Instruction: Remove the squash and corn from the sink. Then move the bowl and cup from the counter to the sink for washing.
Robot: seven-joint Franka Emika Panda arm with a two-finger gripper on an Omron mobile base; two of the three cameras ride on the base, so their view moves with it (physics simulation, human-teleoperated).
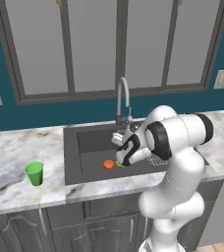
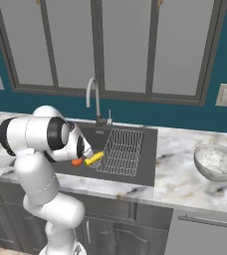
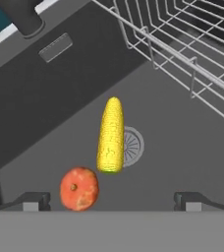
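Hovering over sink (image 1: 84, 140), tool (image 3: 111, 201) has jaws wide apart, holding nothing. Nothing done yet: squash (image 3: 79, 188) and corn (image 3: 111, 135) both lie on sink floor, lower centre of hand view, near each other, corn over drain. Cup (image 1: 34, 173) on tabletop (image 1: 15, 152) at left of left base view; bowl (image 2: 218, 162) on tabletop at right of right base view. Wire rack (image 2: 120, 151) crowds upper right of hand view; open floor around squash.

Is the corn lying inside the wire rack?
No, the corn lies on the bare sink floor by the drain, beside the squash, clear of the wire rack.
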